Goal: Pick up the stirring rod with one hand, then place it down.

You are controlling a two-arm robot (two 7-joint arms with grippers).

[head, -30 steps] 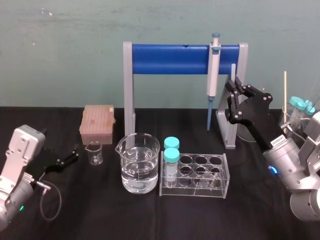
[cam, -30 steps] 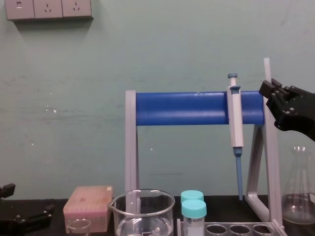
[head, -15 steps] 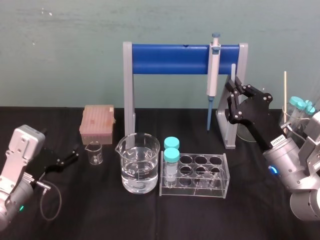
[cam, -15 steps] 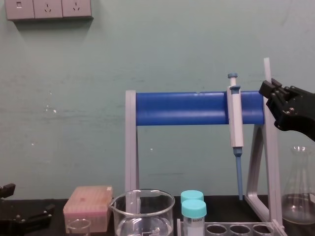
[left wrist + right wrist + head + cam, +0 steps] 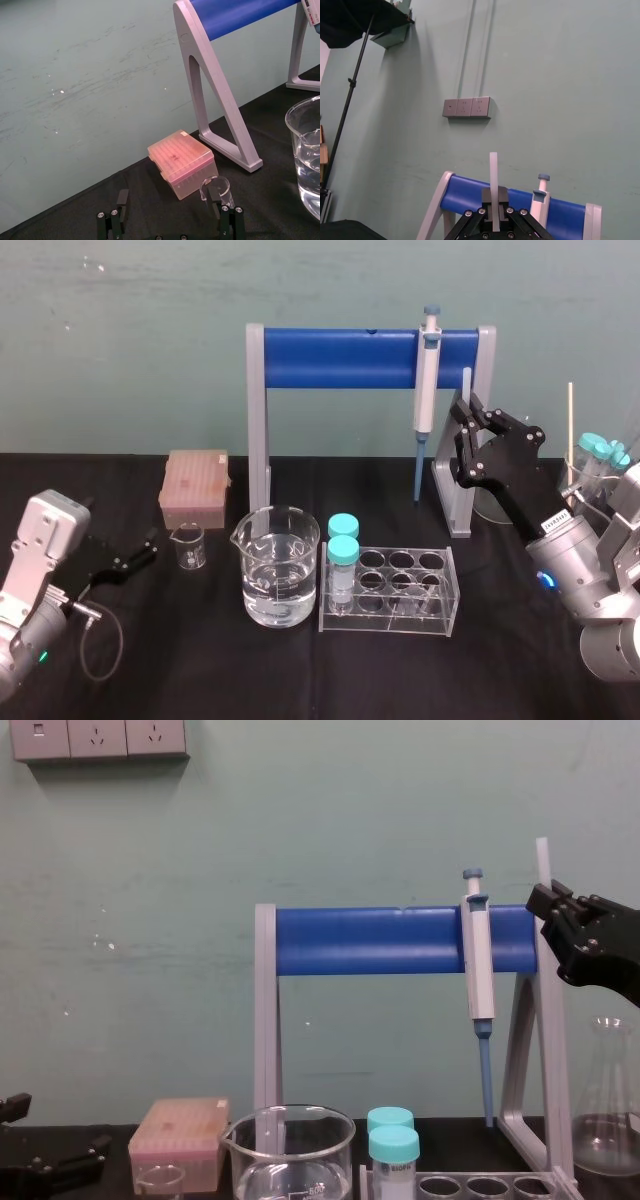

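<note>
One step of two looks done: the right hand (image 5: 462, 416), closed on the stirring rod (image 5: 466, 380), holds it upright above the counter (image 5: 200, 660) beside the right post of the blue stand (image 5: 340, 358); setting it down is not yet done, and the left hand (image 5: 138, 554) lies open, low at the counter's left

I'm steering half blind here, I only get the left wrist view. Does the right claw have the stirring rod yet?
Observer: Yes. The right claw is shut on the rod, holding it upright beside the stand's right post.
Operator: Is it off the table?
Observer: Well off. In the chest view the claw is level with the blue bar, and the rod's top pokes above it.
Operator: Could my left claw get in its way?
Observer: Unlikely. The left claw sits low at the table's left side, with the big beaker and the tube rack between the two.
</note>
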